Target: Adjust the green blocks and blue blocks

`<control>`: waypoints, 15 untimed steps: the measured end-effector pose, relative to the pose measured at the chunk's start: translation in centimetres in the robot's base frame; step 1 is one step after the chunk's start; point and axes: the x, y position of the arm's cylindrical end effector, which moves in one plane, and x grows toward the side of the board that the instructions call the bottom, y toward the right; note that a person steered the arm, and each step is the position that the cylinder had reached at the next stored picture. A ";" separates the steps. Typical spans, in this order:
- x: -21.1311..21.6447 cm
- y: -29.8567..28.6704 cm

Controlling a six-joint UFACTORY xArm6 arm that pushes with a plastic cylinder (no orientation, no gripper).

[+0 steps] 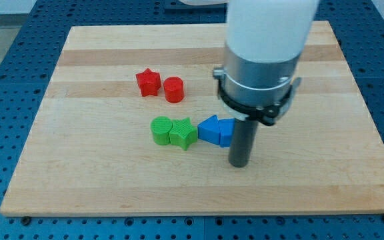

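1. Camera view: wooden board (79, 167) lying flat on a blue table with holes (5, 40).
2. Near the middle of the board, a row of four blocks, close together.
3. From the view's left: green round block (161, 130), touching green star block (184, 133).
4. Next in the row: blue block (209, 129) with a pointy top, and a second blue block (226, 132), partly hidden by the rod.
5. Toward the view's top and left of that row: red star block (148, 83) just beside red round block (173, 89).
6. My tip (239, 164) down on the board, just at the view's right and bottom of the blue blocks.
7. No claw here, only a dark rod under a big white and grey arm (265, 47); nothing held.
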 end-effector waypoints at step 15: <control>1.1 -8.2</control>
